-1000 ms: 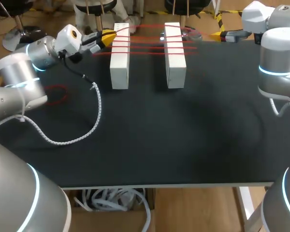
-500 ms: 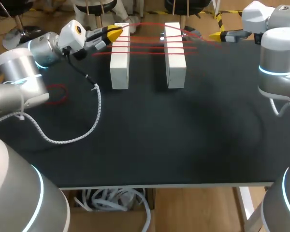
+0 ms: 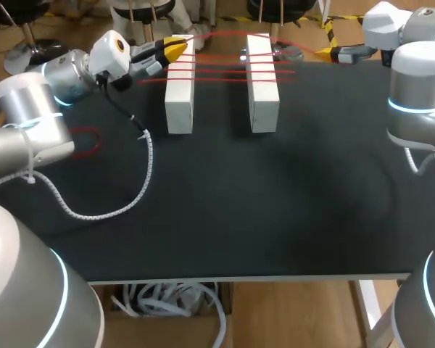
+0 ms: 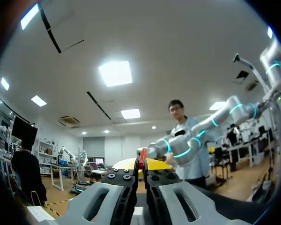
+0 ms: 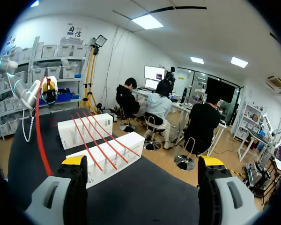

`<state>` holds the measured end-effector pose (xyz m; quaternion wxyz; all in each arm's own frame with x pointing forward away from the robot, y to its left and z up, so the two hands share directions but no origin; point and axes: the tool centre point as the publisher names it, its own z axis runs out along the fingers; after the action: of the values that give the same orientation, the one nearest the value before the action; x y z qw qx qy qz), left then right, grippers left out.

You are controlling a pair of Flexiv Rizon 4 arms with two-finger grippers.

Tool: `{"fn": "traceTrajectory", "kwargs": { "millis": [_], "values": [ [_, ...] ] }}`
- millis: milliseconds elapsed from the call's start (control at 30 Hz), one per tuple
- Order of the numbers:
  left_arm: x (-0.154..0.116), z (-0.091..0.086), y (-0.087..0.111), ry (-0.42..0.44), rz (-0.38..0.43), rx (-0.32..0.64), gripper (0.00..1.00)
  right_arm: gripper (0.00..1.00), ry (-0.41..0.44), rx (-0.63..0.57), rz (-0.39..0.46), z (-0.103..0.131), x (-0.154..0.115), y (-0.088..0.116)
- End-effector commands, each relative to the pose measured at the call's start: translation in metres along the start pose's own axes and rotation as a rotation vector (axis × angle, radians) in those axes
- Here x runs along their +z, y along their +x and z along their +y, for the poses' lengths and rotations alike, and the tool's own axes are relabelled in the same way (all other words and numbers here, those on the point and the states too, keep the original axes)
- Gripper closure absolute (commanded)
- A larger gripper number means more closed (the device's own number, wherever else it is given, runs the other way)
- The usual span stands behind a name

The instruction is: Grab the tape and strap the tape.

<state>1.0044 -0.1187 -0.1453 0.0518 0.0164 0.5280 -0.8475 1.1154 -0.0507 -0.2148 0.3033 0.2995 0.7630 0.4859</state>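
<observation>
Over the last second the left gripper (image 3: 174, 50) had crept along the far edge of the table (image 3: 217, 210), up to the far end of the white block nearer the left edge (image 3: 180, 101), then all but stopped. Its fingers were pressed together on the red tape (image 3: 225, 71). The tape already lay in several lines across that block and the other block (image 3: 263, 94), with a slack arc running toward the right gripper (image 3: 328, 52). That gripper had stayed by the far right corner, fingers spread wide, holding nothing. To me, another pass across the blocks looked about to begin.
</observation>
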Motion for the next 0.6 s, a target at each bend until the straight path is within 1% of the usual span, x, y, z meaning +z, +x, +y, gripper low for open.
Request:
{"fn": "traceTrajectory", "kwargs": {
  "millis": [33,433,467,500,533,600],
  "values": [
    [0.0,-0.001,0.001,-0.001,-0.003,0.001,1.0,0.0,-0.002,0.0,0.0,0.0,0.0,0.0],
    [0.0,-0.001,0.001,-0.001,-0.003,0.001,1.0,0.0,-0.002,0.0,0.0,0.0,0.0,0.0],
    [0.0,-0.001,0.001,-0.001,-0.003,0.001,1.0,0.0,-0.009,0.039,-0.044,0.002,-0.004,0.001],
    [0.0,-0.001,0.001,-0.001,-0.003,0.001,1.0,0.0,-0.007,0.107,-0.066,0.006,-0.01,0.001],
    [0.0,-0.001,0.001,-0.001,-0.003,0.001,1.0,0.0,-0.023,0.124,-0.096,0.008,-0.014,0.001],
    [0.0,-0.001,0.001,-0.001,-0.003,0.001,1.0,0.0,-0.048,0.203,-0.19,0.012,-0.029,0.002]
  ]
}}
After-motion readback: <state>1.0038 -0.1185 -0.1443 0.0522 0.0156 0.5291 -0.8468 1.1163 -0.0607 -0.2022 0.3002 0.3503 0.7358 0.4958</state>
